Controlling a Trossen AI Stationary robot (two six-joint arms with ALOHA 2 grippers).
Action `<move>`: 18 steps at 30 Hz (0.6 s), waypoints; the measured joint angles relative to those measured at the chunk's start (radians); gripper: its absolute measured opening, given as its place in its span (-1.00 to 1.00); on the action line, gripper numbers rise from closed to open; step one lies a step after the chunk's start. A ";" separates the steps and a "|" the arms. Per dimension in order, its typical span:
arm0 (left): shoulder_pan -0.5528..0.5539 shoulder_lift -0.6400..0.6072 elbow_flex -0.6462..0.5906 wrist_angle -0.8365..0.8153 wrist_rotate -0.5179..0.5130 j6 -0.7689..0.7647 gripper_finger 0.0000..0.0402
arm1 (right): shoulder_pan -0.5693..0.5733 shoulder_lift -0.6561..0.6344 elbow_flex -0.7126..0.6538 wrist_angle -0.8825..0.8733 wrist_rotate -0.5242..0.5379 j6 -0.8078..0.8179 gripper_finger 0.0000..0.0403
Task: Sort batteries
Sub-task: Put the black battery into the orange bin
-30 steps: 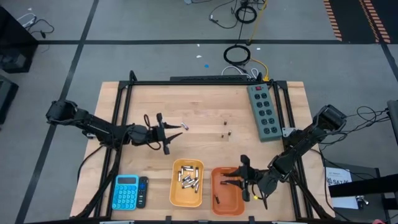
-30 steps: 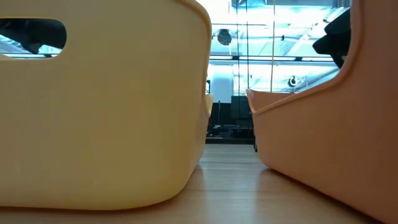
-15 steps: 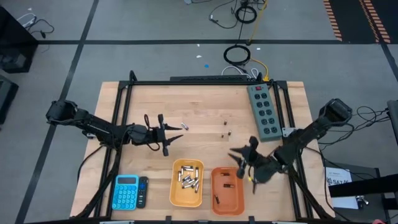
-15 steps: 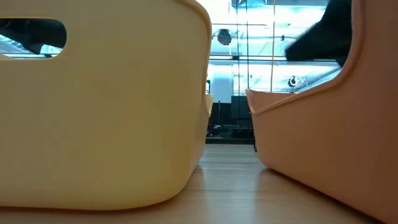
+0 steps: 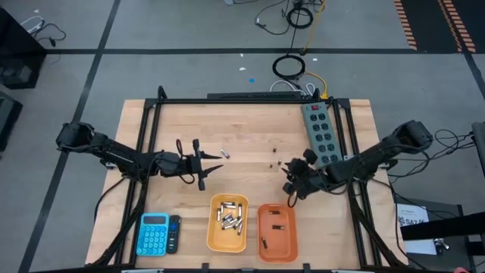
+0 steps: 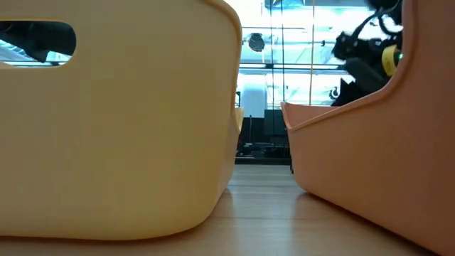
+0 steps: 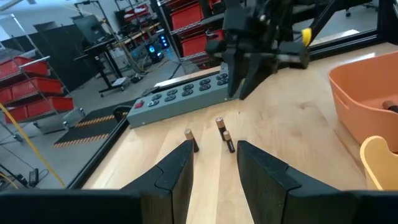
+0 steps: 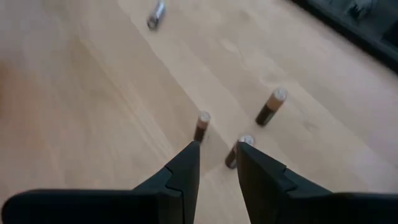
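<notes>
Since a second ago we have swung our right hand [image 5: 290,180] away from above the orange bin [image 5: 277,231] and out to the three dark batteries [image 8: 201,126] on the table [image 5: 250,136]. Its fingers are parted and grasp nothing, one battery just ahead of each fingertip and the third a little beyond, probably lined up for the next pick. Our left hand [image 5: 201,161] hovers with fingers parted and empty, facing a light battery [image 5: 223,155] just off its tips, with the same dark batteries farther ahead. Light batteries lie in the yellow bin [image 5: 227,222], dark ones in the orange, so sorting is well along.
</notes>
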 joint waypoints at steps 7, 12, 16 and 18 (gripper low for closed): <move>0.000 0.000 0.000 -0.003 0.000 -0.001 -0.33 | -0.095 -0.005 -0.023 0.011 -0.125 -0.110 -0.48; 0.000 0.000 0.000 -0.003 0.000 -0.001 -0.33 | -0.121 -0.018 0.045 -0.115 -0.287 -0.205 -0.26; 0.000 0.000 0.000 -0.009 0.000 -0.013 -0.33 | -0.132 -0.017 0.115 -0.285 -0.285 -0.225 0.01; 0.000 0.000 0.000 -0.014 0.000 -0.029 -0.33 | -0.140 -0.017 0.144 -0.332 -0.280 -0.254 0.12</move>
